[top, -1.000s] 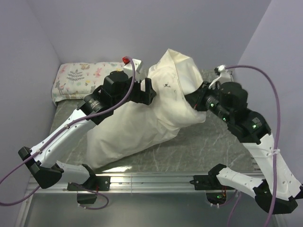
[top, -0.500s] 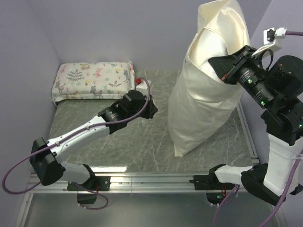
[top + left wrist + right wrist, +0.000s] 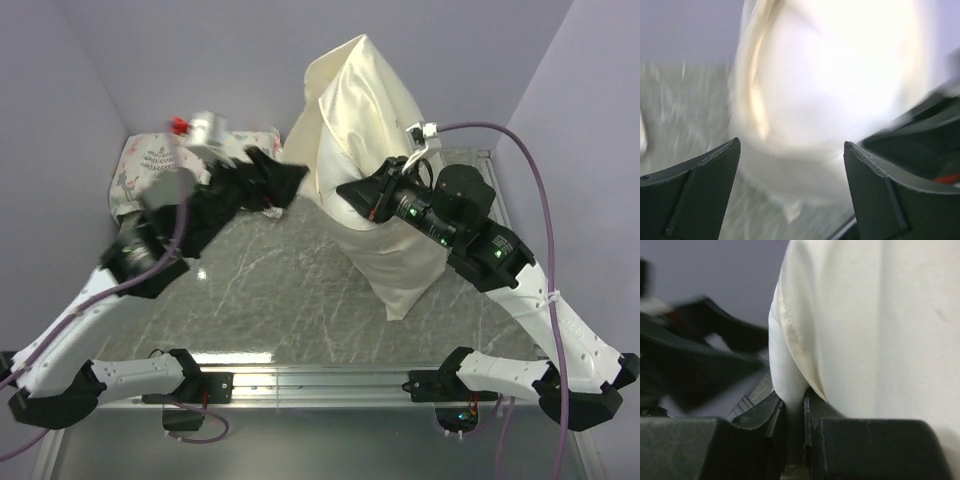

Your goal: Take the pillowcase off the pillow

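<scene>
Slip risk: the right gripper (image 3: 794,407) pinches only a thin fold, apparently the white pillow (image 3: 782,365), with the cream hem of the pillowcase (image 3: 345,110) right at the jaw edge. A hard tug from the other arm could pull that fold free and drop the bundle.
Snag risk: if the hem is caught in the same pinch, case and pillow would likely travel together and nothing would separate.
Bundle: the cased pillow hangs from the right gripper over the table (image 3: 280,290), leaning, to the right of the floral pillow (image 3: 140,165).
Left arm: blurred, it reaches across the floral pillow's right end. The left gripper (image 3: 283,180) is wide and empty, aimed at the case's flank.
Right arm: bent on the bundle's side away from the floral pillow, wrist roughly level, jaws narrow on fabric at mid-height.
</scene>
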### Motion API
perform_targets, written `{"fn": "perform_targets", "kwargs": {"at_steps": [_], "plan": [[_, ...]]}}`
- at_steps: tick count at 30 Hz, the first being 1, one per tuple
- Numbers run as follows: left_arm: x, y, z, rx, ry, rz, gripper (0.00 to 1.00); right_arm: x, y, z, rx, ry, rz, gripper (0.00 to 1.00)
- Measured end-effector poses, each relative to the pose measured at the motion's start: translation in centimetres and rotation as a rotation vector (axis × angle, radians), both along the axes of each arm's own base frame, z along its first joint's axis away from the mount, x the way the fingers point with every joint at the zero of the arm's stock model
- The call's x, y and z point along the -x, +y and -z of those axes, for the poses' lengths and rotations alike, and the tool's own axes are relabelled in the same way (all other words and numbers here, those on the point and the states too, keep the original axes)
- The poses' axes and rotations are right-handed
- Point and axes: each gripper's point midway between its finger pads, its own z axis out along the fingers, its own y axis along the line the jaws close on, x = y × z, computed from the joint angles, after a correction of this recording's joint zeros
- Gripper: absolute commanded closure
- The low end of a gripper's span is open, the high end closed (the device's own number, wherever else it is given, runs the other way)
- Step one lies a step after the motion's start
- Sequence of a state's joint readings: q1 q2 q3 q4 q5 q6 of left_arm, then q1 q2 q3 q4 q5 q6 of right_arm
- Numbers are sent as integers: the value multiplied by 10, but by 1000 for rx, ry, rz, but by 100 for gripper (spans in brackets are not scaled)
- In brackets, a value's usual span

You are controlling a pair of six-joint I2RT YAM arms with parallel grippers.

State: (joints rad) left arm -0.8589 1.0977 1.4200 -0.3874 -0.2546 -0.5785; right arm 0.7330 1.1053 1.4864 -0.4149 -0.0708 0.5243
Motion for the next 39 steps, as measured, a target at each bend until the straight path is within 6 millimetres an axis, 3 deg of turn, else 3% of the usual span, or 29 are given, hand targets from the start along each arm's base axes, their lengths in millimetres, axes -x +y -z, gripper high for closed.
{"fn": "perform_targets", "kwargs": {"at_steps": [2,4,6,8,12,14,17,19,26,39], "plan": [[9,22,-65,106,-102,-39,6,2,3,11,-11,4,-12,100],[20,41,-111,181,-173,-67,4,3,3,14,-20,1,-13,100],[27,52,-135,222,-205,-79,2,2,3,11,-31,-8,-7,100],[25,50,-143,227,-210,-78,2,0,2,9,-34,-13,1,100],[3,18,-118,153,-150,-51,5,-2,3,5,-36,-16,7,100],[-10,-4,-89,93,-96,-29,11,-4,2,4,-35,-18,15,100],[-22,-25,-34,-12,2,0,12,-4,1,2,-37,-22,21,100],[-24,-34,-17,-30,38,21,11,-3,0,2,-31,-17,23,100],[-19,-42,-26,20,9,76,3,-2,-2,-2,-35,-21,26,100],[-13,-60,-29,80,0,159,1,2,-4,-2,-38,-25,19,100]]}}
